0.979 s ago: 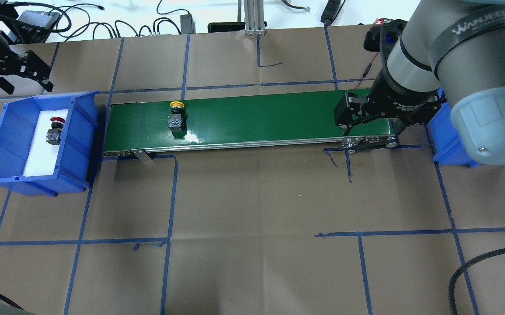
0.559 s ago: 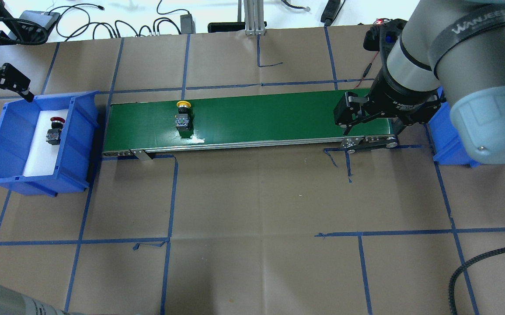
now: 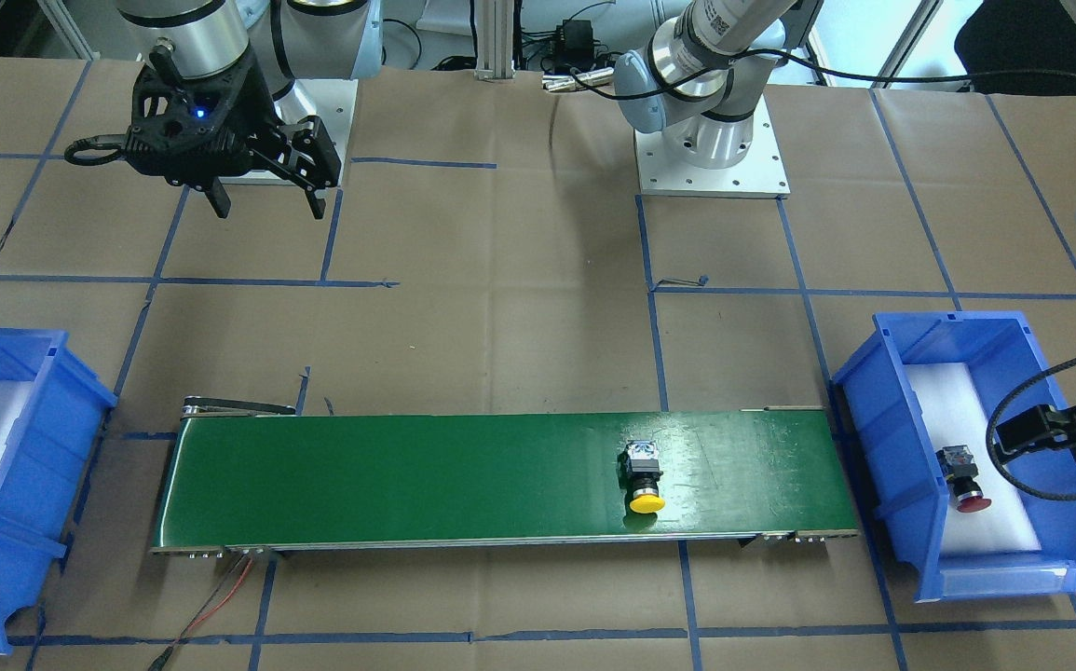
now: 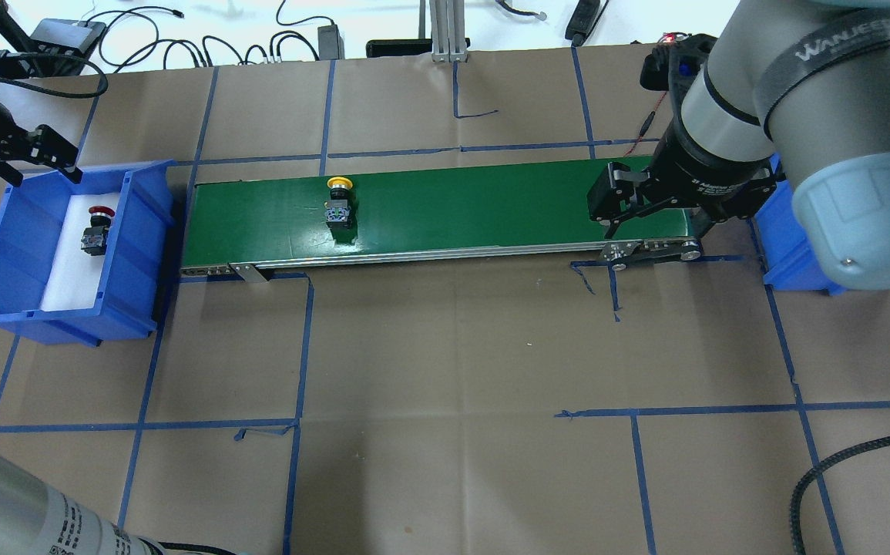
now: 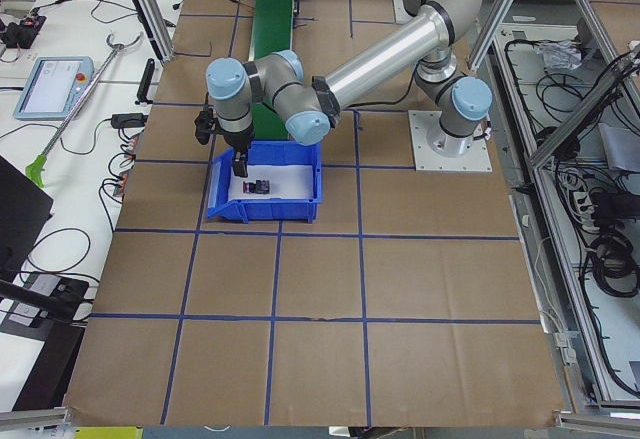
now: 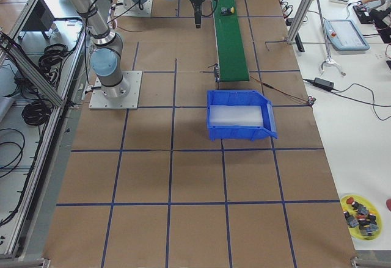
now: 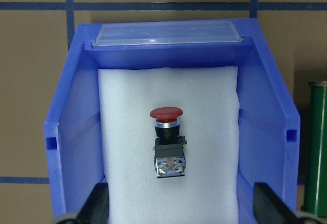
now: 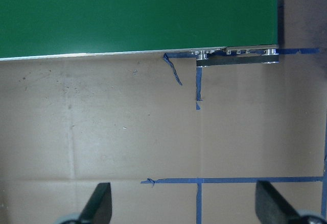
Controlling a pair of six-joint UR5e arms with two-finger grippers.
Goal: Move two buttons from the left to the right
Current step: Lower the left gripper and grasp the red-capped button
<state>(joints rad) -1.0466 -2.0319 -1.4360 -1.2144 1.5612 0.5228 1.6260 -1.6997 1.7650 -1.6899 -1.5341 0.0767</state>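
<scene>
The yellow button [image 4: 339,202] lies on its side on the green conveyor belt [image 4: 491,204], left of the middle; it also shows in the front-facing view [image 3: 646,481]. The red button [image 4: 95,230] lies on white foam in the left blue bin [image 4: 148,208]. The left wrist view shows it [image 7: 167,143] below and between the open fingers. My left gripper [image 4: 40,169] is open and empty, above the middle of the bin. My right gripper [image 4: 654,227] is open and empty, high over the paper in front of the belt's right end; its wrist view shows only the belt edge [image 8: 138,15] and paper.
A second blue bin [image 4: 787,247] with white foam stands past the belt's right end, mostly hidden by my right arm; it shows in the front-facing view [image 3: 30,419]. Brown paper with blue tape lines covers the table. Cables lie along the far edge.
The yellow button has moved right along the belt. My left gripper swung left, then came down over the left bin's middle. The right arm and red button have not moved.
</scene>
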